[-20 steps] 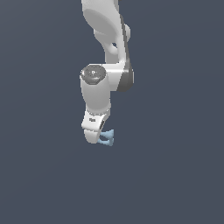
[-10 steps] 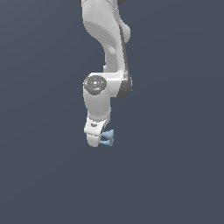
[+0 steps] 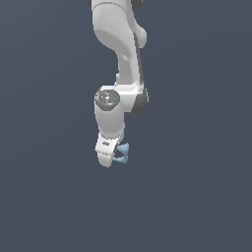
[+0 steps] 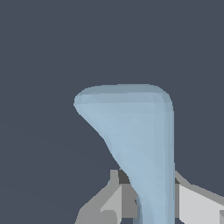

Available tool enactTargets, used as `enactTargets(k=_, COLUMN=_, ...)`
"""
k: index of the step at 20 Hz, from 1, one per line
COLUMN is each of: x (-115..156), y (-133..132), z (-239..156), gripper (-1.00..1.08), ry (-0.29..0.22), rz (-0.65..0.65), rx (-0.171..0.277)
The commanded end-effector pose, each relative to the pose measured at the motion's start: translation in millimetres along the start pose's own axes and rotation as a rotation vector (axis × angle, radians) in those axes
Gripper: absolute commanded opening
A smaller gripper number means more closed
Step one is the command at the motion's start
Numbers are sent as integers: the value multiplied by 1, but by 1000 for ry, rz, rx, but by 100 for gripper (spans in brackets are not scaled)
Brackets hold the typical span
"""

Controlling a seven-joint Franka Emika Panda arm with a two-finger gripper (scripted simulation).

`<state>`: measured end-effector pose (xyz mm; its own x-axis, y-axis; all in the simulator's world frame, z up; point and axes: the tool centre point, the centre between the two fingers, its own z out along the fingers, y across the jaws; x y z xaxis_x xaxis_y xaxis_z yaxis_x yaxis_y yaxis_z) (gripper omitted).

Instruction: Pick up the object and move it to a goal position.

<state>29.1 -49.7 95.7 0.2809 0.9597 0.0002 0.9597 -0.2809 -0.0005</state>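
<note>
Seemingly the carry step is in hand: the gripper [image 3: 114, 156] is clamped on the one pale blue piece [image 3: 122, 153], which juts out on the exterior view's right of the single white arm [image 3: 119, 54]. Next, a steady move to the goal, which I cannot see.

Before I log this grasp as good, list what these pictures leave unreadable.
- Exterior view: the hand covers much of the pale blue object; contact cannot be read, and the piece is too small for its full outline.
- Wrist view: the object runs off the frame edge and hides the gap between the fingers.
- No goal marker shows in either view.
</note>
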Motion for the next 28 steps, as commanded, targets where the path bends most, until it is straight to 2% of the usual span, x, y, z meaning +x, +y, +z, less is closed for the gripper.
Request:
enactTargets(k=1, x=0, y=0, z=0, gripper=-100, ry=0, rz=0, rx=0)
enactTargets(k=9, x=0, y=0, z=-1, gripper=-100, ry=0, rz=0, rx=0)
enactTargets(k=15, x=-5, y=-3, z=-17, gripper=-100, ry=-1, rz=0, rx=0)
enactTargets(k=21, x=-16, y=-9, z=-55, gripper=-100, ry=-1, rz=0, rx=0)
enactTargets(k=28, x=-35, y=-20, z=-126, gripper=-100, ry=0, rz=-1, rx=0)
